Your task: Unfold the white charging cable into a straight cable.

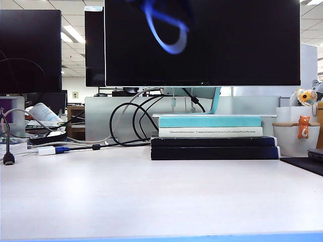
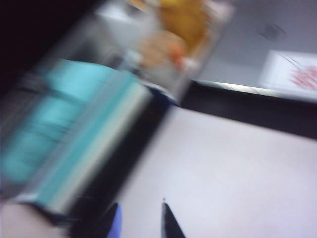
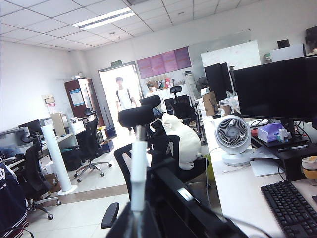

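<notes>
Left hand, tips apart, above white desk; right hand closed, facing an open office room.

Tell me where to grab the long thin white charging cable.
Probably the loop's free side: the long thin white charging cable curls high before the black monitor, one end standing in the shut right gripper. Bring the left gripper, high over the desk, from the left, jaws across the cord.

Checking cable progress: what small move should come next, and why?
Probably draw the right gripper, raised facing the room and shut on a white cable end, away from the left gripper high over the desk: a blurred loop hangs before the monitor, so the cable is not straight.
</notes>
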Motion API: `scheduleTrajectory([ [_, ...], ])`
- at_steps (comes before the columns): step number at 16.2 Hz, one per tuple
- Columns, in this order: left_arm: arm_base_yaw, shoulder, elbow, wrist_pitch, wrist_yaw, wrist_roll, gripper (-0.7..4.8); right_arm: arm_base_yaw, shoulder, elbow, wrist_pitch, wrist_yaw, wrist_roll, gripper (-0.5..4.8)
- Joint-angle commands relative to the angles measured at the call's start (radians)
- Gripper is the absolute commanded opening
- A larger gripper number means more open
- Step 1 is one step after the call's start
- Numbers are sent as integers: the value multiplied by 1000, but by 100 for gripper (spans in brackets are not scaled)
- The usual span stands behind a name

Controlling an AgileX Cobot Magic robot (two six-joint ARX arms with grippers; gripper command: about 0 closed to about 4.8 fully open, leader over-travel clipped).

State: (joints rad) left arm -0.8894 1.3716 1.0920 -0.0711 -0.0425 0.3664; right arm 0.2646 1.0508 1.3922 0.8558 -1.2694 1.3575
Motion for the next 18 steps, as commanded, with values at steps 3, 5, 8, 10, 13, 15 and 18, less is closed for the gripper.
scheduleTrajectory([
  [3, -3, -74, 3, 123, 19, -47, 51, 188, 111, -9, -16, 78, -1, -5],
  [5, -3, -63, 3, 130, 11, -52, 51, 262, 149, -9, -18, 46, -2, -5],
  [8, -2, -73, 4, 129, -26, -27, 51, 211, 165, -8, -13, -50, -7, -1],
  [10, 6, -123, 4, 80, -77, 0, 220, 98, 154, -6, 17, -52, -7, -1],
  [13, 6, -194, 18, -84, 126, -139, 479, 52, 161, -6, 13, -41, -57, -1],
  [15, 6, -201, 82, -233, 328, -185, 479, 52, 192, -18, 9, -57, -84, -1],
  [18, 27, -351, 146, -311, -56, -58, 479, 19, 257, -54, 7, -91, -143, -2],
])
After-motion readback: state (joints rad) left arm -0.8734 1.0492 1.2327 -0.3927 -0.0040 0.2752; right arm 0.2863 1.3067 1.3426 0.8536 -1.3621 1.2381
